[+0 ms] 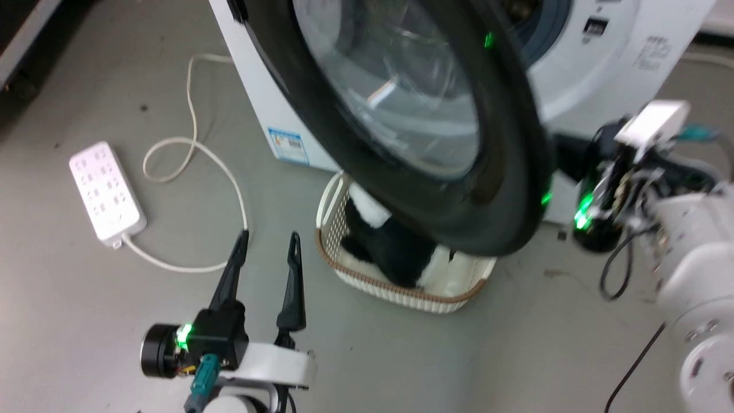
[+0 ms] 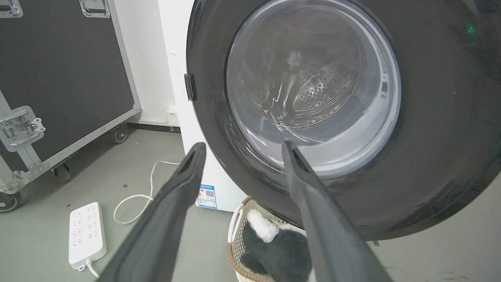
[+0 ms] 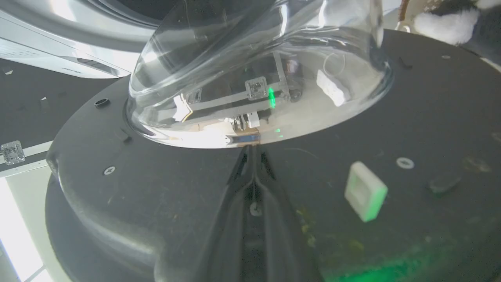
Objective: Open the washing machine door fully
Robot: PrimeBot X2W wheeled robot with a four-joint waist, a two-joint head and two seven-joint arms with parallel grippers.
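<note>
The washing machine door (image 1: 510,172), with a wide black rim and a clear glass centre, stands swung partway out from the white washing machine (image 1: 579,74). In the right wrist view my right gripper (image 3: 250,152) is shut with nothing in it. Its tips lie against the door's black inner face (image 3: 156,188), at the foot of the glass bowl (image 3: 254,78). In the head view its wrist (image 1: 602,195) sits behind the door's right edge and the fingers are hidden. My left gripper (image 1: 266,245) hangs open and empty, low at the left, facing the door's outer side (image 2: 430,137).
A cream basket (image 1: 367,284) holding a black-and-white plush stands on the floor under the door. A white power strip (image 1: 106,192) and its looped cable lie on the floor at the left. A black wheeled case (image 2: 58,78) stands beyond the machine's left side.
</note>
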